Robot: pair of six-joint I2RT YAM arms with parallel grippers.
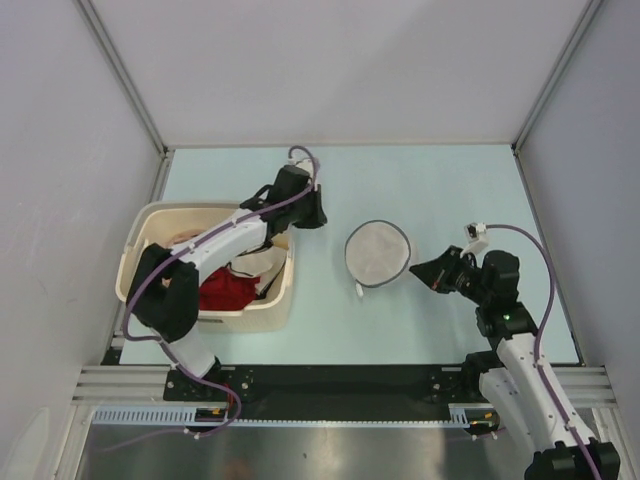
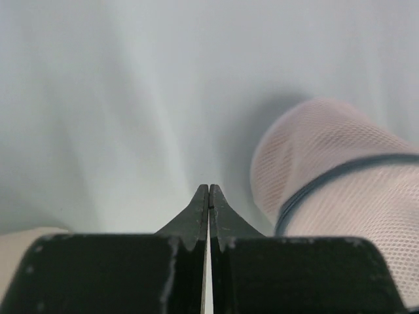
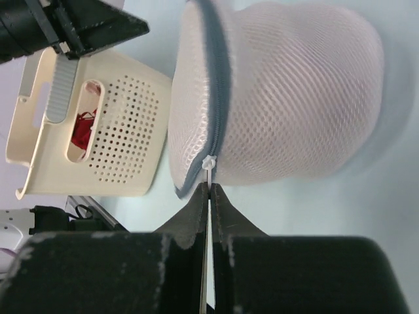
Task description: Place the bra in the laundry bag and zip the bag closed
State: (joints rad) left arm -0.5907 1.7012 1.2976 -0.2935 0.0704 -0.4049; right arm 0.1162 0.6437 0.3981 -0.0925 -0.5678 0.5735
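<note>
Well, the laundry bag [image 1: 378, 252] sits puffed up on the table [image 1: 430, 190] between the two arms, and its zip looks shut. The mesh looks a bit pink, but I think the bag is empty. The left fingers [image 2: 196, 209] and right fingers [image 3: 219, 209] are pressed together, holding nothing. The right ones point at the zip pull [image 3: 208, 161], maybe to tug it.

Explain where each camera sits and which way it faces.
Top external: overhead behind the arms, looking down on the table; both arms show.
Left wrist: on the left arm, facing past its shut left hand toward the laundry bag.
Right wrist: on the right arm, facing past its shut right hand at the bag's zip and the basket.
All three share the laundry bag.
</note>
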